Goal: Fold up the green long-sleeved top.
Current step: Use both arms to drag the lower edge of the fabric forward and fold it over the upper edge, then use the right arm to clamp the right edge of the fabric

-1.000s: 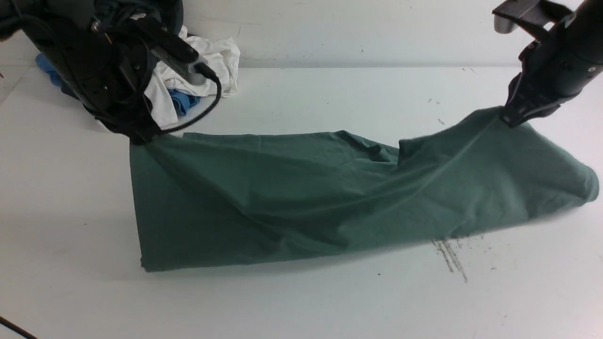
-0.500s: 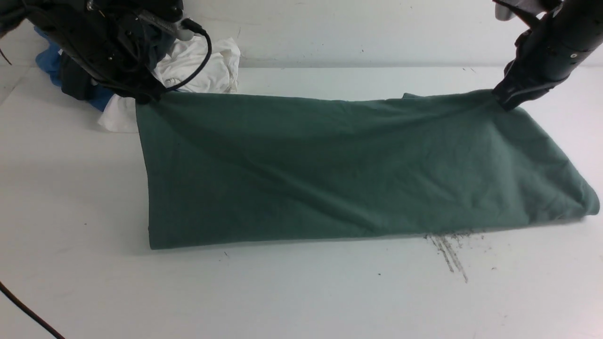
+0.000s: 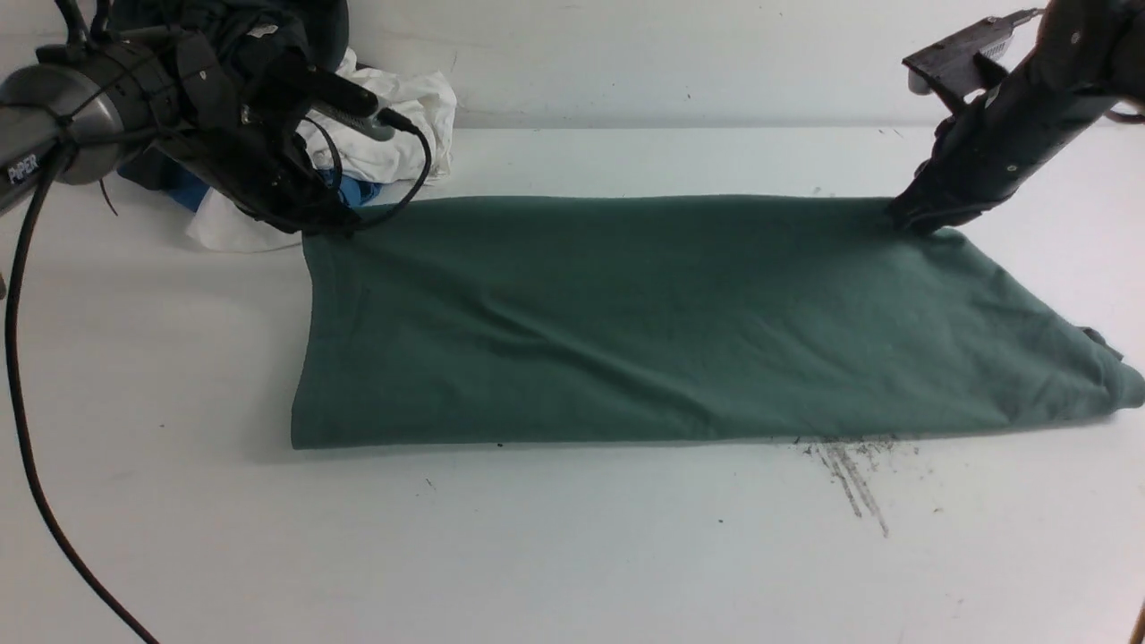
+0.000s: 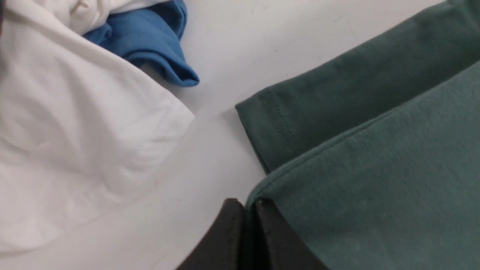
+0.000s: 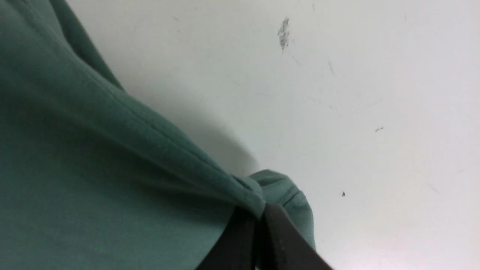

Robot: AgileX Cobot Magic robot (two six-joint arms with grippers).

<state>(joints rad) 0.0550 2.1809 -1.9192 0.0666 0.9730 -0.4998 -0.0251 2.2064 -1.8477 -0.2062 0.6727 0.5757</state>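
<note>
The left pincer (image 3: pixel 326 224) and right pincer (image 3: pixel 912 219) are each clamping shut on a corner of the green long-sleeved top (image 3: pixel 680 322), which is stretched between them with its back edge held up off the table (image 3: pixel 572 555), and any uneven release is probably risking dragging the upper layer askew.

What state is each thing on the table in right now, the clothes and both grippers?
green long-sleeved top: doubled over, spread long with its back edge held up off the table.
left gripper: jaws shut on the top's far left corner.
right gripper: jaws shut on the top's far right corner.
white garment: crumpled, far left.
blue garment: bunched against the white one.
</note>
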